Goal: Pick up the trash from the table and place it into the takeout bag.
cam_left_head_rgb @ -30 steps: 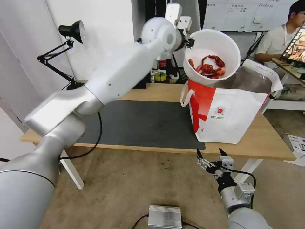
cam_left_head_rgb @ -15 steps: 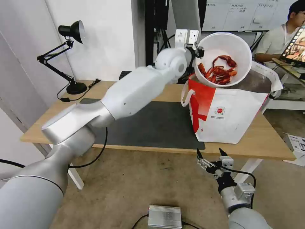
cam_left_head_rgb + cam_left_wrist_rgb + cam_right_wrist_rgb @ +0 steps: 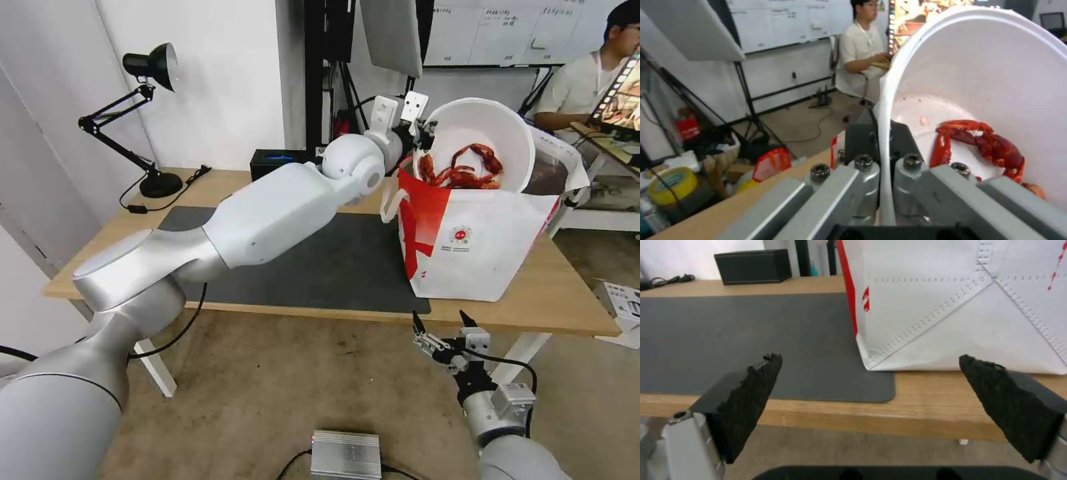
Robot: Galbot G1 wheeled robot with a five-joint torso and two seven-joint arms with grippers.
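My left gripper [image 3: 422, 137] is shut on the rim of the white round bowl [image 3: 490, 127], which holds red crayfish shells [image 3: 463, 170]. The bowl is tilted on its side and sits partly inside the mouth of the white-and-red takeout bag [image 3: 480, 247], which stands on the right part of the light-wood table [image 3: 567, 300]. In the left wrist view the fingers [image 3: 862, 186] clamp the bowl rim [image 3: 885, 133], with shells [image 3: 991, 146] against the inner wall. My right gripper [image 3: 441, 325] hangs open in front of the table's front edge; in its wrist view the bag [image 3: 960, 306] stands just ahead.
A large dark grey mat [image 3: 300, 260] covers the table's middle. A black desk lamp [image 3: 143, 113] stands at the back left and a black box [image 3: 280, 163] at the back. A silver box [image 3: 345, 455] lies on the floor. A person sits behind, right.
My left arm has moved right and down with the bowl, from above the bag's near rim into its open mouth. The right arm has not moved.
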